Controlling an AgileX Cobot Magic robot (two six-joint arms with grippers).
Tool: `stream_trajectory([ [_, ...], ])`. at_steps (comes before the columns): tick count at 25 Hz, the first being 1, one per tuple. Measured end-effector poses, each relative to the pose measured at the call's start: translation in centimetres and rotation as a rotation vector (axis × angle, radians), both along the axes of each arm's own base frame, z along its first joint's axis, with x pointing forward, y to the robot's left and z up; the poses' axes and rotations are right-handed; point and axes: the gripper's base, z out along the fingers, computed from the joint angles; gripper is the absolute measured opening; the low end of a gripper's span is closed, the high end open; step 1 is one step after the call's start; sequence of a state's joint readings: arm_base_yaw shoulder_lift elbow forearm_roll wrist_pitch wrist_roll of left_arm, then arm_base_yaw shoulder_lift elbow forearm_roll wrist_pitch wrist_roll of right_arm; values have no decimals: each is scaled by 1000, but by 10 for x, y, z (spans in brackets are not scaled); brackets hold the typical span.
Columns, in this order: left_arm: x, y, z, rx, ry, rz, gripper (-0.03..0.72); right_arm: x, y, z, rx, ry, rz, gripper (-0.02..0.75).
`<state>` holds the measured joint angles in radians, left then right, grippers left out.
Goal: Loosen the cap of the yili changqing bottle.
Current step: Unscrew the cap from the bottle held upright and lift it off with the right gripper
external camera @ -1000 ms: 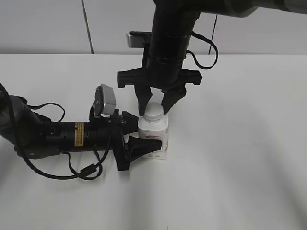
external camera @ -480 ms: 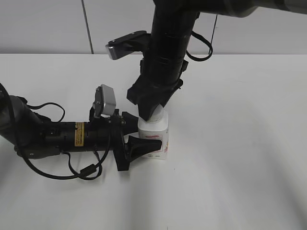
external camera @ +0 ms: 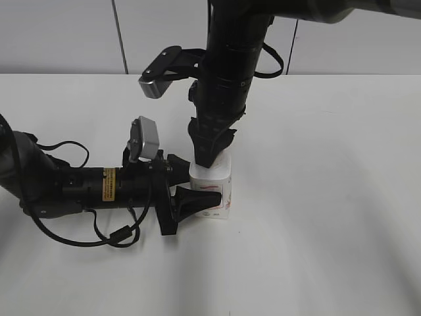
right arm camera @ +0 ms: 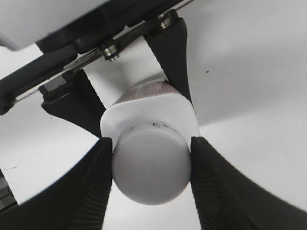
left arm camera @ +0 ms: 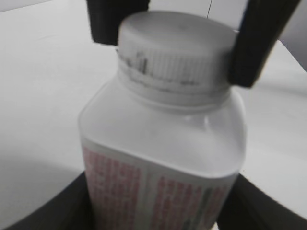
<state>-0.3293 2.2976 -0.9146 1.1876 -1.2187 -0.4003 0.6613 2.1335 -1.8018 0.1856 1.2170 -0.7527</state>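
The yili changqing bottle [external camera: 217,187], white with a pink-red label, stands upright on the table. My left gripper [external camera: 192,185] reaches in from the left and is shut on the bottle's body [left arm camera: 163,158], one black finger on each side. My right gripper [external camera: 209,157] comes down from above and is shut on the white ribbed cap [right arm camera: 150,165], its two black fingers pressed against opposite sides. The cap [left arm camera: 175,52] sits on the neck, flanked by those fingers. In the exterior view the right gripper hides the cap.
The white table [external camera: 329,197] spreads around the bottle. The left arm [external camera: 72,187] lies low along the table at the left with its cable looped beside it. A white wall stands behind.
My right gripper has turned about its vertical axis while staying on the cap; its wrist camera swung toward the left. The left gripper and bottle have stayed still.
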Motion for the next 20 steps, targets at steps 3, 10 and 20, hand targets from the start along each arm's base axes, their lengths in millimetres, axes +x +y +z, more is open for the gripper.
stream_trajectory([
  [3, 0, 0, 0, 1, 0, 0, 407, 0, 0, 0, 0, -1, 4, 393],
  [10, 0, 0, 0, 1, 0, -1, 406, 0, 0, 1, 2, -4, 10, 491],
  [20, 0, 0, 0, 2, 0, -1, 397, -13, -2, 46, 120, -3, -135, 557],
])
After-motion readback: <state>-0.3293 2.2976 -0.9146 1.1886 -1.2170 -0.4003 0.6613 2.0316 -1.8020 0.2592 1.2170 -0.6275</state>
